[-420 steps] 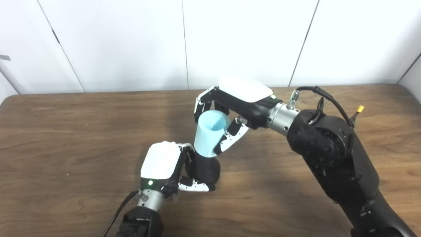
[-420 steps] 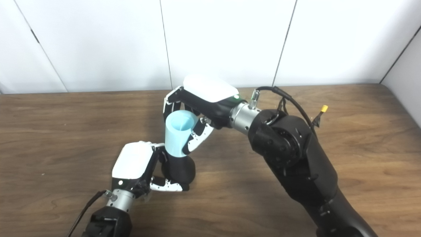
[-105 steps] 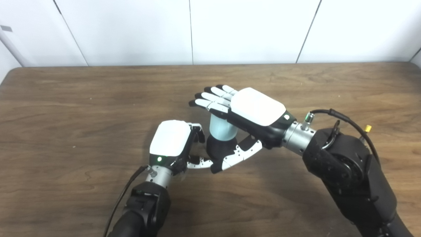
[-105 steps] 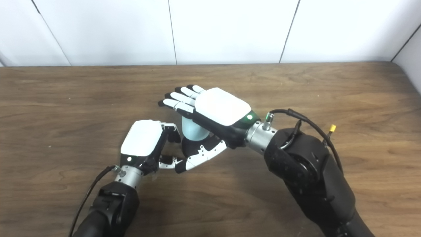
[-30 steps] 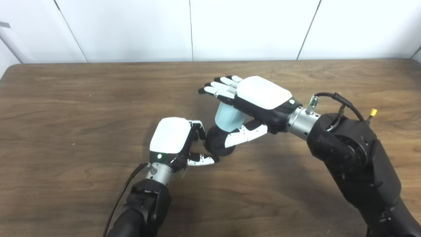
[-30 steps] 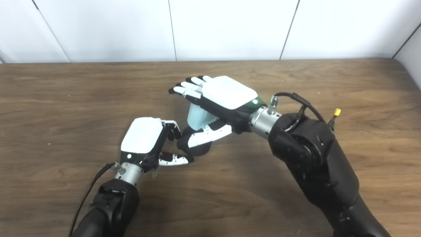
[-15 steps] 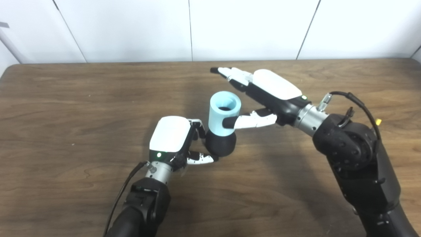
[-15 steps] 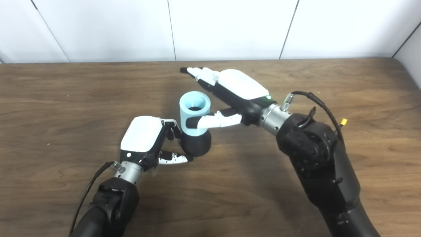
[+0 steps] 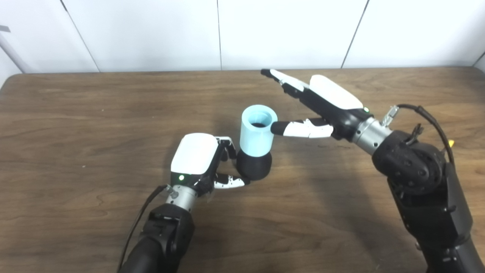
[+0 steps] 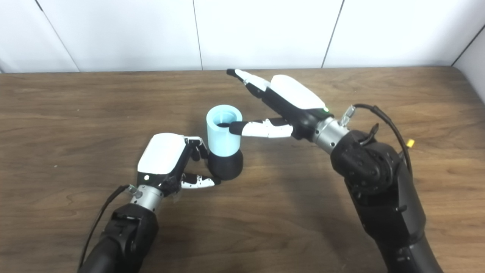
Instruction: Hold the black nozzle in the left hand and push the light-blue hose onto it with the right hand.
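Note:
The light-blue hose [image 9: 257,132] stands upright, seated on the black nozzle [image 9: 254,167], which rests on the wooden table [image 9: 75,125]. My left hand [image 9: 197,157] lies just left of the nozzle. Its curled fingers [image 9: 227,147] and thumb touch only the nozzle's left and front edge, loosely and not clasped around it. My right hand [image 9: 326,100] is open to the right of the hose, its fingers straight and pointing to the far left. Its thumb tip sits beside the hose's upper right rim. It holds nothing.
A white panelled wall [image 9: 288,34] runs behind the table's far edge. My right forearm [image 9: 413,167] with its cable crosses the right part of the table. Bare wood lies to the left and in front.
My right hand has come off the top of the hose and drawn back to the right with fingers spread. The hose and nozzle have gone from tilted to upright. The left hand has stayed put.

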Tool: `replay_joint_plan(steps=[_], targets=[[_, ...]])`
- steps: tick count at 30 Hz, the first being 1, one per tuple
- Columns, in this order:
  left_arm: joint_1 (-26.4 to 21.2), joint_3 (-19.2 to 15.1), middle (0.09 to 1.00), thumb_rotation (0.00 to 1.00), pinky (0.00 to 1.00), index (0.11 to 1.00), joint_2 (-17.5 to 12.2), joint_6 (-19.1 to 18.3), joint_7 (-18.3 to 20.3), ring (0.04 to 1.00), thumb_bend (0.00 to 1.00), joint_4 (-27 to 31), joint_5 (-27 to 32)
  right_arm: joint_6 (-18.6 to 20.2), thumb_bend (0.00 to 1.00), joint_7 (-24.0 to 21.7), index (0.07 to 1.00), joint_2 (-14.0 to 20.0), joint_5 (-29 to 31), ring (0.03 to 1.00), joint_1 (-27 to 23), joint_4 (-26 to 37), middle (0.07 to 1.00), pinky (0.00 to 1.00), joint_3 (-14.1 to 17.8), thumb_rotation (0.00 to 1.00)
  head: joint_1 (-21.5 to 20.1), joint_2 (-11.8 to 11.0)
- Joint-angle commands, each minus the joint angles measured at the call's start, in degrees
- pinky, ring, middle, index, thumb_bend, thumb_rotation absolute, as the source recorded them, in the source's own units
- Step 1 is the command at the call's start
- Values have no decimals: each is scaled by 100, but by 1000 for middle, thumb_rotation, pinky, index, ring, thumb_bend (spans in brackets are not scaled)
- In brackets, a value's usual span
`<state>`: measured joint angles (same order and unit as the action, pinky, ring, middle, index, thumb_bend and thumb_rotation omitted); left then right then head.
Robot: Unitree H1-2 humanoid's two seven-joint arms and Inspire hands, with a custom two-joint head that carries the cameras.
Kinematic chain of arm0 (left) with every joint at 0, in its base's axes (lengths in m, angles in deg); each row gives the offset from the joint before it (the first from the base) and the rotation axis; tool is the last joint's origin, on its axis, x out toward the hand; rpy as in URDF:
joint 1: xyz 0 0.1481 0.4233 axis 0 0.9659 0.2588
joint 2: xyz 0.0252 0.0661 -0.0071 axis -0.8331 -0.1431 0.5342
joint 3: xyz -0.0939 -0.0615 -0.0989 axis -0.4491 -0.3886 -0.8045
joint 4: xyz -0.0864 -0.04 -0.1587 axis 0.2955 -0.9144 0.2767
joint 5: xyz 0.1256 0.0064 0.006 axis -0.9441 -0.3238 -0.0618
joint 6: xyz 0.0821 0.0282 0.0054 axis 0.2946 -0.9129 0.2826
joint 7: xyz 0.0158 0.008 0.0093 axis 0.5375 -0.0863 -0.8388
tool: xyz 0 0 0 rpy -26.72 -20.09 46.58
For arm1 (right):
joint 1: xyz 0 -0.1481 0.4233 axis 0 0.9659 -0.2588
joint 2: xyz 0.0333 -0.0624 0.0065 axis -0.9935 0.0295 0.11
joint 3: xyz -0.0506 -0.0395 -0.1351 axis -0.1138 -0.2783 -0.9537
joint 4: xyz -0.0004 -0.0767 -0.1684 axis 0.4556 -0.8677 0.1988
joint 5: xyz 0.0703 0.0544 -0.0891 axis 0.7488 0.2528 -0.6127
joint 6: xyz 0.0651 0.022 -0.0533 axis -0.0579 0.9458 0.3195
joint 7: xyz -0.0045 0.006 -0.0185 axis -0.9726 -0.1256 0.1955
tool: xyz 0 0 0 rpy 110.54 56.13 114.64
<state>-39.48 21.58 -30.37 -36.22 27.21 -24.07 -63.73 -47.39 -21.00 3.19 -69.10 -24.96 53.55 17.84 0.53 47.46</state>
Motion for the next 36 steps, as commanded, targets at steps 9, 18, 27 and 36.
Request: replay_joint_plan(steps=[9,18,27,36], targets=[[159,-996,644,169,536,632,28,-245,279,610,870,750,1366,237,578,535,984,-97,302,857,375,-172,928,747,182,1000,83,-8],[467,-1662,739,294,586,767,-95,85,-7,694,934,787,2594,21,566,901,990,-114,632,904,714,-473,963,805,147,1000,52,-23],[822,-2137,798,439,652,825,92,365,-406,745,760,575,3528,187,548,1151,980,-226,1114,913,1085,-591,951,837,296,1000,59,-47],[963,-2146,783,396,648,803,93,352,-365,740,693,452,3981,143,515,1449,989,-292,1103,877,1616,-637,920,820,196,1000,8,-44]])
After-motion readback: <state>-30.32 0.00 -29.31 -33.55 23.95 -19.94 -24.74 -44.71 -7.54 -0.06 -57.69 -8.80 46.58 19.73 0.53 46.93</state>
